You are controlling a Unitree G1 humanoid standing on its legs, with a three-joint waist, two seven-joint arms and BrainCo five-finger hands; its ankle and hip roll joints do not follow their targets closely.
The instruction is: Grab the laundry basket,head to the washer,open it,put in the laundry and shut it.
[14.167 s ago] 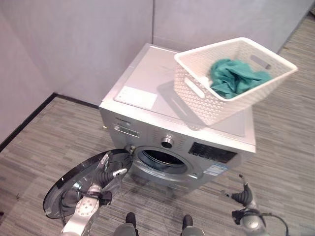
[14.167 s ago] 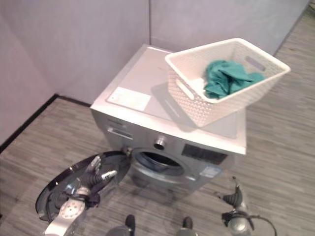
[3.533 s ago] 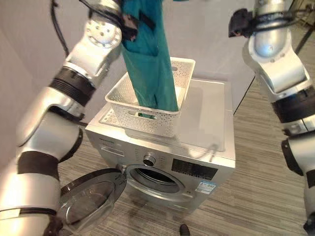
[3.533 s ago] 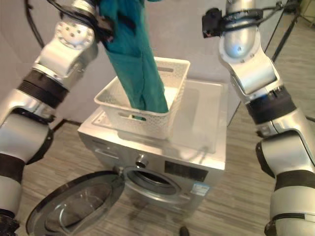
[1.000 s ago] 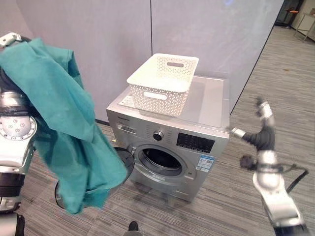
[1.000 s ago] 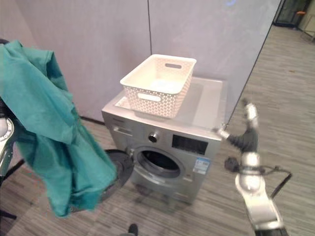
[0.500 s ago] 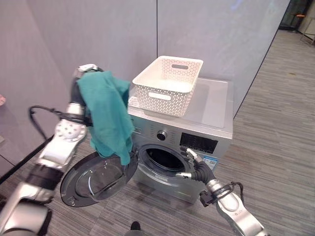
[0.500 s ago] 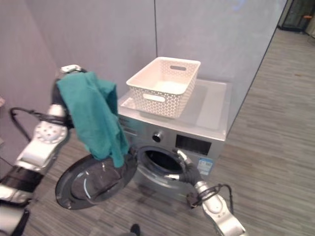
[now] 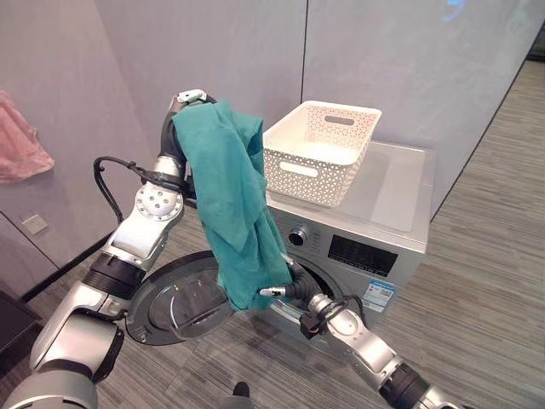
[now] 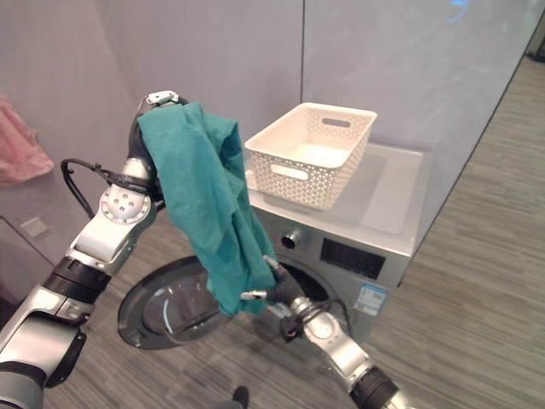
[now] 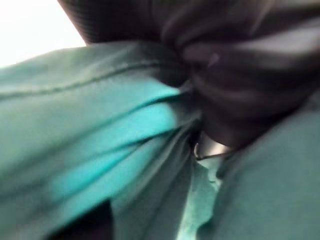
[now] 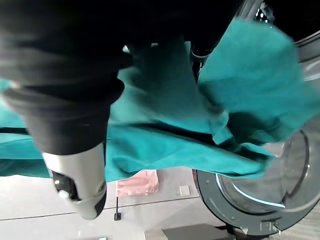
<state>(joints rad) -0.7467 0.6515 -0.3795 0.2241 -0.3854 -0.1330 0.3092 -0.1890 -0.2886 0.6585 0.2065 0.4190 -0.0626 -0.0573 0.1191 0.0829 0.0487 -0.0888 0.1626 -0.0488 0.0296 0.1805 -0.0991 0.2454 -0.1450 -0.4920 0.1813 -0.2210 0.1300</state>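
Note:
A teal cloth (image 9: 230,196) hangs from my raised left hand (image 9: 189,96), left of the washer (image 9: 400,192). The hand is shut on its bunched top, seen close in the left wrist view (image 11: 100,150). The cloth's lower end dangles in front of the washer's round opening, above the open door (image 9: 174,298). My right hand (image 9: 294,285) is low at that lower end, open, with straight fingers touching the hem; its thumb (image 12: 80,185) sticks out beside the cloth (image 12: 200,125). The white laundry basket (image 9: 322,153) stands empty on the washer's top.
Grey partition walls stand behind and to the left of the washer. A pink cloth (image 9: 21,149) hangs on the left wall. The open glass door takes up the floor left of the washer; striped grey floor (image 9: 485,281) lies to the right.
The view has shifted. My left arm has brought the teal cloth closer to the washer's front. My right hand has moved up and left to the cloth's lower end.

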